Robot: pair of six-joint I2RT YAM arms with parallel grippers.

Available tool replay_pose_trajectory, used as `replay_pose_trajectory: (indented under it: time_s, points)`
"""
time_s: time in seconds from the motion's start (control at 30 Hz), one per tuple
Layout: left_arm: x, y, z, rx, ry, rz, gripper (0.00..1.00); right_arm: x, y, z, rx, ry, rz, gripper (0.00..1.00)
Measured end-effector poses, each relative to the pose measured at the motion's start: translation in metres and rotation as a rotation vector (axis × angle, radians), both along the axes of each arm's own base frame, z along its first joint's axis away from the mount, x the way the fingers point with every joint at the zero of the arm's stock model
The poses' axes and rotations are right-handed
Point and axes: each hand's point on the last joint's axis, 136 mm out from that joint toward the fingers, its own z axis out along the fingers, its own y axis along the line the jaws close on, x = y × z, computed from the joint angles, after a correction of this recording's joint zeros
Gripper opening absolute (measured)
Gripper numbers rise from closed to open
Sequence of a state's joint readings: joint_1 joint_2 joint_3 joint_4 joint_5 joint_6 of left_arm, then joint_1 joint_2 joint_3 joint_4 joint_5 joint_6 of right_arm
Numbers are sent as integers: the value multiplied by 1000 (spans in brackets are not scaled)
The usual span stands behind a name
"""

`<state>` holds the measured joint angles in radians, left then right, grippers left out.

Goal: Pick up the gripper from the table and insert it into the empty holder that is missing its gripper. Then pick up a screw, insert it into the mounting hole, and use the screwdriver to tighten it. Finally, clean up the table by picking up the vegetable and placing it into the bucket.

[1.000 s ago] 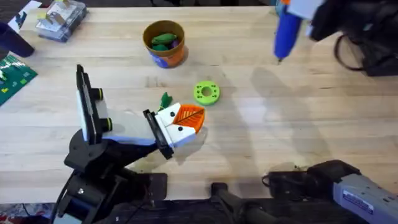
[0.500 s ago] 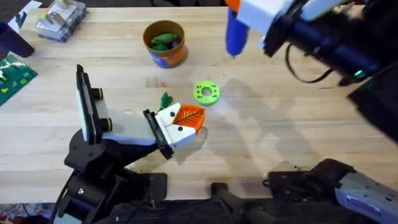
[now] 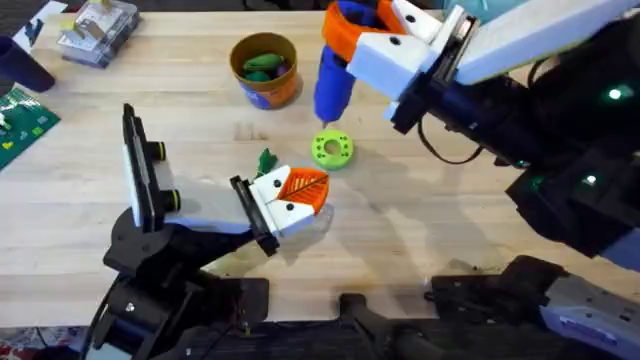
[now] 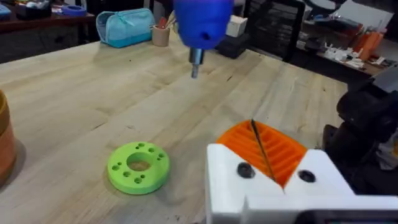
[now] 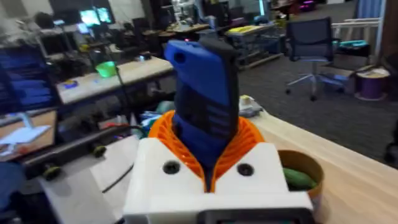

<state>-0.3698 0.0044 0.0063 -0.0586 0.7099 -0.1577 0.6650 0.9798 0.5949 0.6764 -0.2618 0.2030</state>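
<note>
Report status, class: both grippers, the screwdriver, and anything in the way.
Right gripper shut on screwdriver, tip hanging above the green ring. Left gripper held above the table, fingers unclear. Vegetable beside it.

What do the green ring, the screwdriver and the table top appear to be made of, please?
The green ring looks like matte lime plastic, possibly printed; its round holes and flat colour suggest it. The screwdriver, held in the right end effector, has a smooth, slightly glossy blue plastic barrel and a thin tip that looks metallic. The table top appears to be light wood, with visible plank seams and grain.
</note>
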Motion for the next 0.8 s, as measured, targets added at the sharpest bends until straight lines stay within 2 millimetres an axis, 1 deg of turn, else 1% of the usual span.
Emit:
replay_pose_trajectory:
  time_s: [0.27, 0.47, 0.63, 0.8]
  points:
    - [0, 0, 0, 0, 0, 0, 16, -24, 16, 15, 89, 29, 109, 24]
    - [0, 0, 0, 0, 0, 0, 16, -36, 27, 13, 96, 46, 161, 24]
    - [0, 0, 0, 0, 0, 3, 16, -43, 41, 10, 101, 47, 204, 24]
    - [3, 2, 0, 1, -2, 20, 16, -48, 50, 13, 128, 38, 238, 24]
